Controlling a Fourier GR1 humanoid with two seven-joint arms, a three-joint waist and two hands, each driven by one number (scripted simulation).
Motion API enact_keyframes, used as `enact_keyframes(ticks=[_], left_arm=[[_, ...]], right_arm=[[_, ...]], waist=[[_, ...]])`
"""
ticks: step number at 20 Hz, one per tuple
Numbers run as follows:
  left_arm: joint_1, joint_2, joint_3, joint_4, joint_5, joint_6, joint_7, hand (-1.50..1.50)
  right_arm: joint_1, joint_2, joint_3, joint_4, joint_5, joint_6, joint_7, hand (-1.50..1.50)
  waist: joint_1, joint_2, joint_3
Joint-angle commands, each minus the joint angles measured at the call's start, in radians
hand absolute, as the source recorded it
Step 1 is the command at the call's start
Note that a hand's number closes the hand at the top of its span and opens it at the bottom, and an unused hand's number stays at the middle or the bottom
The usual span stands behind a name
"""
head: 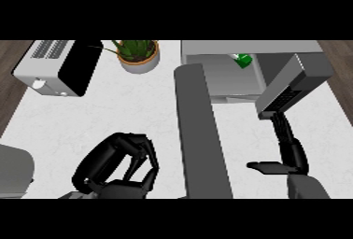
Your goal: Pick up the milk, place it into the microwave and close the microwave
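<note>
Nearest, at the lower edge, the left hand (117, 161) is seen with its fingers curled inward around nothing. To the right, the right hand (286, 154) is stretched out with straight fingers, whose tips are below the control panel of the microwave, which stands open. A long grey bar (200, 135) is seen between the two hands.

Farther off, the milk (242, 60) is found inside the microwave (228, 74), a small green and white carton at the back of the cavity, partly hidden.

The white marbled counter (117, 107) is bordered by dark wood flooring. At its far side a potted plant (138, 53) and a toaster oven (59, 67) are placed.
</note>
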Motion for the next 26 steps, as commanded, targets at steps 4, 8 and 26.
enact_keyframes(ticks=[4, 8, 26], left_arm=[[-0.140, -0.001, -0.178, 0.256, -0.107, 0.096, -0.078, 1.50], [-0.189, -0.001, -0.281, 0.494, -0.161, 0.240, -0.209, 1.50], [-0.472, -0.001, -0.653, 0.931, 0.252, 0.747, -0.472, 1.50]], right_arm=[[0.205, -0.061, 0.022, -0.245, -0.036, 0.094, 0.012, -1.50], [0.310, -0.056, 0.056, -0.407, -0.036, 0.085, 0.048, -1.50], [0.496, -0.175, 0.108, -0.930, -0.245, 0.292, 0.216, -1.50]], waist=[[0.004, 0.004, 0.000], [-0.013, 0.006, -0.001], [-0.105, 0.022, -0.005]])
